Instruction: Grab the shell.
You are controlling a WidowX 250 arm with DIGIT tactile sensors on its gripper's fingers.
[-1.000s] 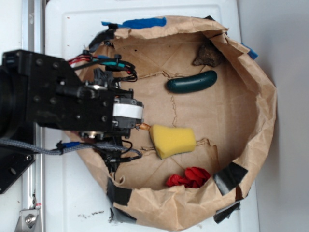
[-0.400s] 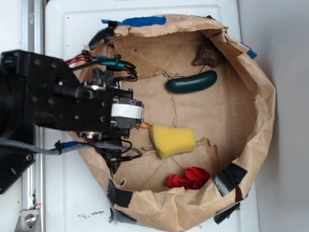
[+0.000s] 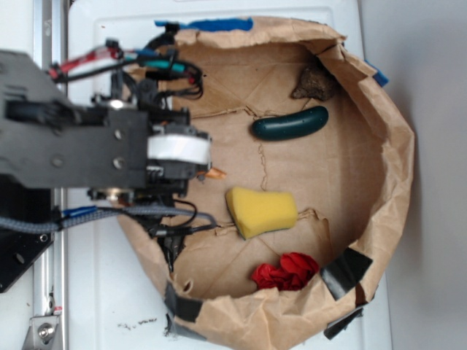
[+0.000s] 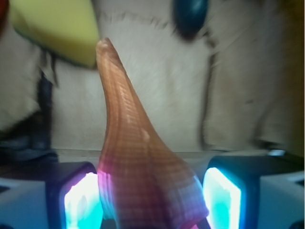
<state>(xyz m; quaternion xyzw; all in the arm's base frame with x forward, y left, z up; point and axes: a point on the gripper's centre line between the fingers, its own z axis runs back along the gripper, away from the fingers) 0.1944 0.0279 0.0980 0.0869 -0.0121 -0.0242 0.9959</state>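
Note:
The shell [image 4: 138,157], orange-tan with fine brown ribs, fills the middle of the wrist view with its pointed tip aimed away from me. My gripper [image 4: 152,200] is shut on its wide end, the glowing pads [image 4: 83,202] pressing from both sides. In the exterior view only the shell's orange tip [image 3: 216,173] pokes out from under the black wrist, where the gripper [image 3: 201,172] sits at the left side of the brown paper basin [image 3: 398,168]. The tip hangs a little left of and above the yellow sponge [image 3: 261,211], apart from it.
Inside the paper basin lie a dark green cucumber [image 3: 290,124], a rough dark brown rock [image 3: 315,82] at the back right and a red crumpled cloth [image 3: 286,270] near the front rim. The sponge [image 4: 57,28] and cucumber [image 4: 189,16] show ahead in the wrist view.
The arm has risen toward the camera and looks larger. The shell's tip has come away from the sponge's left edge, carried up with the gripper. The other objects have not moved.

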